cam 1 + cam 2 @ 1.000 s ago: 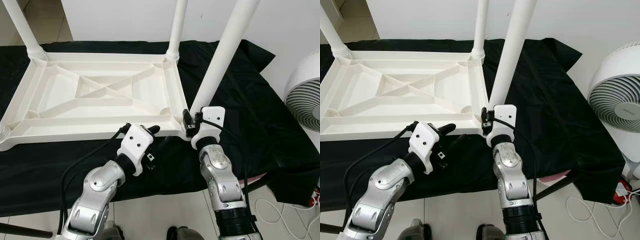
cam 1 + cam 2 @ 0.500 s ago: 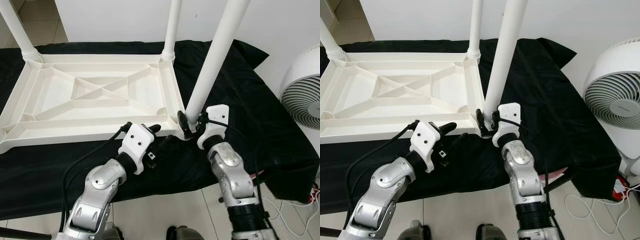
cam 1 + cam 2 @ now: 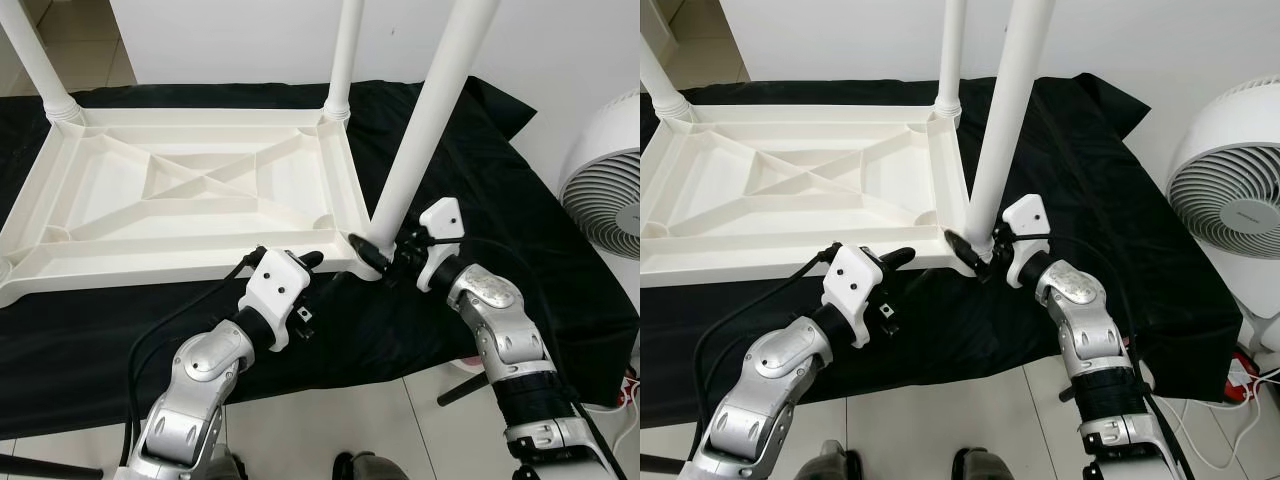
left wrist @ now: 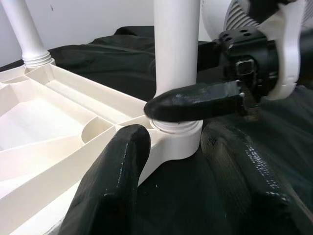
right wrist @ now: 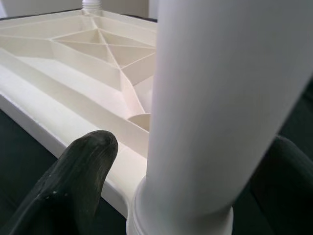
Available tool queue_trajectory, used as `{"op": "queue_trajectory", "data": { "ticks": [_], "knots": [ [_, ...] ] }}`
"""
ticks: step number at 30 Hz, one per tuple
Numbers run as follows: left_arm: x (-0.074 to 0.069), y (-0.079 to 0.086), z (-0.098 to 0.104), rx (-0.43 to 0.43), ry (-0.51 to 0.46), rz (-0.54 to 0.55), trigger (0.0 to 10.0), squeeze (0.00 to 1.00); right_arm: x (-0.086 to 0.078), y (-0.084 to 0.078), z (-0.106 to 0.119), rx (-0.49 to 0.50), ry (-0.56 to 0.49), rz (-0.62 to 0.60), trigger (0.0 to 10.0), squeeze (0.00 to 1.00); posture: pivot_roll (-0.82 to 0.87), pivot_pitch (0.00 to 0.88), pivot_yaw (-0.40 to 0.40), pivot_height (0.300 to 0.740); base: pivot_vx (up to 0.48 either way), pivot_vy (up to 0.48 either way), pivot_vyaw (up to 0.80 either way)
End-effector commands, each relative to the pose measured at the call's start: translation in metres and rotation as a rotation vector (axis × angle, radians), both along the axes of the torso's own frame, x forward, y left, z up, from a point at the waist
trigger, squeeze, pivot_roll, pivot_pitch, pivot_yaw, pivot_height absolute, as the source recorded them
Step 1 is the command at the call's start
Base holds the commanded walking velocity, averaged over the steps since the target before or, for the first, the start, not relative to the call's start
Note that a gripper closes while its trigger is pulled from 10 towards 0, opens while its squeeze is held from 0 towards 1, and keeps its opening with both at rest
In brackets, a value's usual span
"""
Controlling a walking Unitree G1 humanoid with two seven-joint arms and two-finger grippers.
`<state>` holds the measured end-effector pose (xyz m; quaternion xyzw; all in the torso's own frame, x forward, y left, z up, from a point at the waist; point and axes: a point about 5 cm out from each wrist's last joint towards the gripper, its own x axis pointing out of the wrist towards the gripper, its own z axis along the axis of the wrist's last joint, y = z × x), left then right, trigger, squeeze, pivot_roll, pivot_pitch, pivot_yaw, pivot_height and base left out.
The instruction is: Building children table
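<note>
At the frame's centre the right hand [image 3: 375, 258] is open around the leg [image 3: 420, 120] base at the tabletop [image 3: 190, 190] corner, while the left hand [image 3: 300, 270] waits open beside.

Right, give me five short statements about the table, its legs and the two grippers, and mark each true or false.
1. The white tabletop lies upside down on a black cloth. True.
2. The right gripper is open around the base of the near right leg. True.
3. The left gripper holds a loose leg. False: it is open, beside the tabletop's near edge.
4. A red bucket stands on the right. False: a white fan.
5. The far right leg stands upright. True.
</note>
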<state>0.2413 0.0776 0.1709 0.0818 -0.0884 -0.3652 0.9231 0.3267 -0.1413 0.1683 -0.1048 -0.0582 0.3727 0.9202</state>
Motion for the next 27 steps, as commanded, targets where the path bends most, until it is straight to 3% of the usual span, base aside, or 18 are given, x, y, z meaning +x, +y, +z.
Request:
{"op": "queue_trajectory", "data": {
  "ticks": [1, 5, 6, 8, 9, 10, 11, 19, 21, 27],
  "knots": [
    [0.001, 0.0, -0.004, 0.011, 0.005, 0.051, 10.0, 0.0, 0.004, 0.0, -0.002, -0.048, -0.007, 0.038, 10.0, 0.0, -0.01, 0.104, -0.02, 0.74, 0.0, 0.0, 0.0],
    [0.001, 0.0, -0.003, 0.012, 0.004, 0.052, 10.0, 0.0, 0.005, 0.001, -0.003, -0.056, -0.006, 0.052, 10.0, 0.0, -0.01, 0.104, -0.02, 0.74, 0.0, 0.0, 0.0],
    [0.001, 0.0, -0.003, 0.011, 0.004, 0.052, 10.0, 0.0, 0.005, 0.001, -0.004, -0.062, -0.004, 0.066, 9.3, 0.0, -0.01, 0.106, -0.019, 0.74, 0.0, 0.0, 0.0],
    [0.001, 0.0, -0.003, 0.011, 0.004, 0.052, 10.0, 0.0, 0.005, 0.001, -0.004, -0.062, -0.004, 0.066, 9.3, 0.0, -0.01, 0.106, -0.019, 0.74, 0.0, 0.0, 0.0],
    [0.0, 0.0, -0.003, 0.01, 0.005, 0.053, 10.0, 0.0, 0.005, 0.0, -0.005, -0.065, -0.003, 0.075, 3.0, 0.0, -0.01, 0.106, -0.019, 0.74, 0.0, 0.0, 0.0],
    [0.0, 0.0, -0.003, 0.01, 0.005, 0.053, 10.0, 0.0, 0.005, 0.0, -0.005, -0.065, -0.003, 0.075, 3.0, 0.0, -0.01, 0.106, -0.019, 0.74, 0.0, 0.0, 0.0],
    [0.0, 0.0, -0.003, 0.011, 0.005, 0.053, 10.0, 0.0, 0.005, 0.001, -0.006, -0.063, -0.005, 0.078, 0.0, 0.0, -0.01, 0.106, -0.019, 0.74, 0.0, 0.0, 0.0],
    [-0.002, 0.0, -0.004, 0.009, 0.012, 0.051, 10.0, 0.0, 0.003, -0.001, -0.012, -0.056, 0.001, 0.045, 0.0, 0.0, 0.0, 0.107, -0.02, 0.74, 0.0, 0.0, 0.0],
    [-0.003, -0.001, -0.003, 0.006, 0.013, 0.047, 10.0, 0.0, -0.001, 0.004, -0.017, -0.05, 0.03, -0.04, 0.0, 0.0, -0.01, 0.125, -0.014, 0.74, 0.0, 0.0, 0.0],
    [-0.004, -0.003, -0.005, -0.001, 0.023, 0.044, 10.0, 0.0, -0.01, 0.013, -0.023, -0.006, 0.072, -0.114, 0.0, 0.0, -0.02, 0.131, -0.014, 0.74, 0.0, 0.0, 0.0]
  ]
}}
